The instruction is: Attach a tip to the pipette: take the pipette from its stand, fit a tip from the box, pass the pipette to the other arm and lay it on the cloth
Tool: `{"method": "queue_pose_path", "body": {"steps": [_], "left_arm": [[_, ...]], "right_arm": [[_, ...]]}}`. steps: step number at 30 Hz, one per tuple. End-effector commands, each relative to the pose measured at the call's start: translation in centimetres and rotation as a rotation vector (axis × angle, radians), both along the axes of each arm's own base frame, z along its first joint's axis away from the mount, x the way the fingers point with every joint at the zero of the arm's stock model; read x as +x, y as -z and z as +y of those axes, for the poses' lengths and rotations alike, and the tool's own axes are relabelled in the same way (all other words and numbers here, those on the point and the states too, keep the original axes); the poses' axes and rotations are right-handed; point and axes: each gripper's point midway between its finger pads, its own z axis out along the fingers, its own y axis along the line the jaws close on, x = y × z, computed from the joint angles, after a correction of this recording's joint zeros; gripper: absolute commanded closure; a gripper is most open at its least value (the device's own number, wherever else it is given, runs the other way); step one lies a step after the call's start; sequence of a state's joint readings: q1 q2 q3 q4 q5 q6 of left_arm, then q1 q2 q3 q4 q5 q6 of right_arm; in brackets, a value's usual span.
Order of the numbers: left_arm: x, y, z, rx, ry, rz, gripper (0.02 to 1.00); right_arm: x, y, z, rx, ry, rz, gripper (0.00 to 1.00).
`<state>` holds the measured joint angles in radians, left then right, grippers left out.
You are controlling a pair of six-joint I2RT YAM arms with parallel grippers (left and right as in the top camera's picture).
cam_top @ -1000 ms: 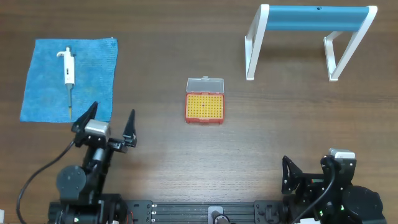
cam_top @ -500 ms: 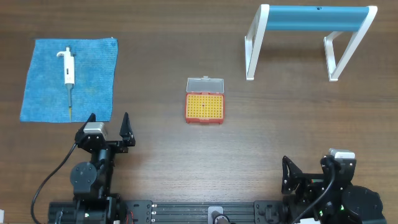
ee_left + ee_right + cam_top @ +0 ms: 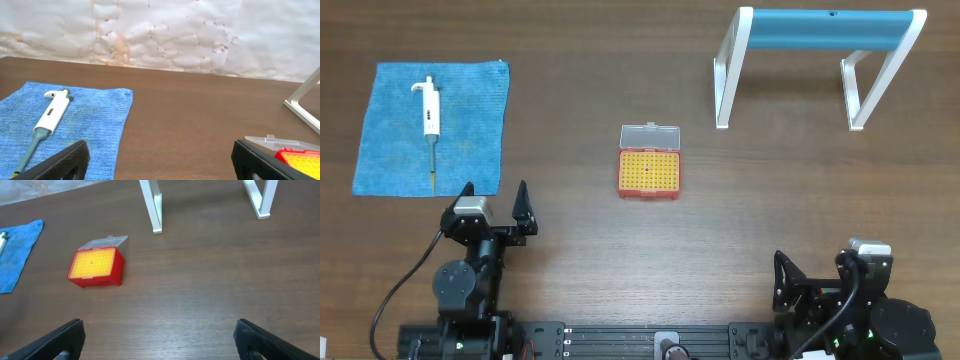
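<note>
Top view, left gripper (image 3: 495,192) level, jaws apart

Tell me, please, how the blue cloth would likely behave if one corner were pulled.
The cloth lies flat and thin on the table, so it is probably floppy and would bunch or fold rather than slide as one piece. It looks light, so little force should move it. The pipette resting on it would likely shift or roll with it.
</note>
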<state>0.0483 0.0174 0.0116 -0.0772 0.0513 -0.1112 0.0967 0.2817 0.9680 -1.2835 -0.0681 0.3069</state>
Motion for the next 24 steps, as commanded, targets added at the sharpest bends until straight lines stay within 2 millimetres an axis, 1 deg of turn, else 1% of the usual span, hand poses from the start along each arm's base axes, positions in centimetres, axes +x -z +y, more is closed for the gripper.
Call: {"method": "queue_pose_path", "body": {"steps": [1, 10, 11, 12, 13, 14, 15, 16, 17, 18, 20, 22, 24], "left_arm": [[0.0, 0.0, 0.4, -0.014, -0.023, -0.006, 0.102], [0.0, 0.0, 0.4, -0.014, -0.023, -0.006, 0.099], [0.0, 0.0, 0.4, -0.014, -0.023, -0.006, 0.102], [0.0, 0.0, 0.4, -0.014, -0.023, -0.006, 0.099], [0.0, 0.0, 0.4, -0.014, -0.023, -0.006, 0.102], [0.0, 0.0, 0.4, -0.014, -0.023, -0.006, 0.099], [0.0, 0.0, 0.4, -0.014, -0.023, -0.006, 0.099], [0.0, 0.0, 0.4, -0.014, -0.023, -0.006, 0.102], [0.0, 0.0, 0.4, -0.014, -0.023, -0.006, 0.102], [0.0, 0.0, 0.4, -0.014, -0.023, -0.006, 0.102], [0.0, 0.0, 0.4, -0.014, -0.023, -0.006, 0.102], [0.0, 0.0, 0.4, -0.014, -0.023, -0.006, 0.102], [0.0, 0.0, 0.4, -0.014, -0.023, -0.006, 0.102]], "right_arm": [[0.0, -0.1, -0.3, -0.015, 0.009, -0.01, 0.036], [0.0, -0.1, -0.3, -0.018, 0.009, -0.012, 0.036], [0.5, -0.6, -0.7, -0.028, 0.032, -0.041, 0.036], [1.8, -1.9, -1.2, -0.038, 0.068, -0.118, 0.034], [3.7, -4.0, -1.6, -0.077, 0.08, -0.253, 0.038], [5.4, -5.9, -1.5, -0.142, 0.048, -0.384, 0.034], [6.8, -7.1, -1.1, -0.22, 0.008, -0.502, 0.034], [7.6, -7.6, -0.9, -0.26, -0.009, -0.569, 0.034], [8.6, -7.7, -0.8, -0.31, -0.021, -0.64, 0.036], [9.6, -7.4, -0.7, -0.338, -0.02, -0.698, 0.034], [11.0, -6.0, -0.6, -0.344, -0.004, -0.787, 0.031], [11.7, -4.3, -0.5, -0.325, 0.012, -0.882, 0.031], [11.7, -2.5, -0.5, -0.291, 0.028, -0.934, 0.034]]}}
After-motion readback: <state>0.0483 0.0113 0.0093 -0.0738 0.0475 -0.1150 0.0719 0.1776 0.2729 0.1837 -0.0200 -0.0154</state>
